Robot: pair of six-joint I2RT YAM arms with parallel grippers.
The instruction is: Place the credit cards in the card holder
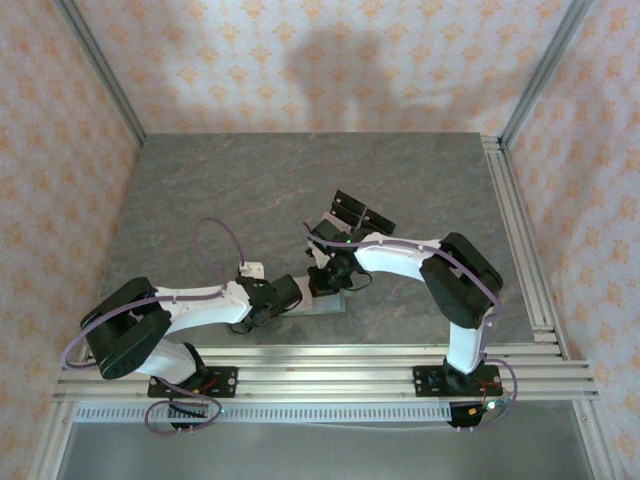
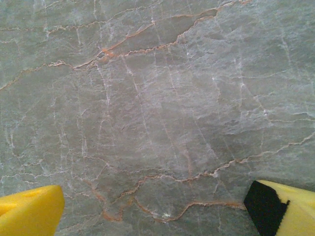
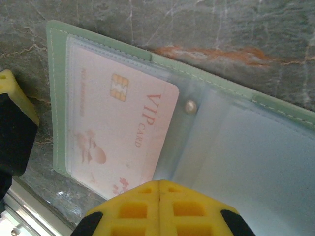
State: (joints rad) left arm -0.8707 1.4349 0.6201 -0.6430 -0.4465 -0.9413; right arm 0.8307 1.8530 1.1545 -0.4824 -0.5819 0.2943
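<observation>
The right pincer (image 3: 159, 206) is hanging over the open card holder (image 3: 231, 147), its yellow fingertips pressed tight together with nothing showing between them; they are sitting over the holder's near edge, right about where the two halves fold; I cannot tell whether they are touching the plastic or hovering just above it. The holder is lying flat and opened out on the grey marble table (image 3: 206, 29), green border running round it and clear pockets facing up. A pink card (image 3: 115, 132) marked VIP is lying inside the left pocket, chip toward the far side, just left of the pincer's tips. A small snap stud (image 3: 189, 105) is gleaming on the fold, just far of the fingertips. The right pocket is looking pale and cloudy, and what it is holding I cannot make out.

From overhead, the card holder (image 1: 325, 303) is lying near the table's near edge, between the two arms; the right pincer (image 1: 335, 278) is reaching over it from the far right, and the left pincer (image 1: 290, 297) is resting just beside its left end. The left pincer (image 2: 152, 216) is standing spread wide, a yellow tip in each bottom corner of the wrist view, with bare marble (image 2: 157, 108) between them and nothing in its grasp. Black cards (image 1: 357, 212) are lying farther back on the table, well apart from the holder.
</observation>
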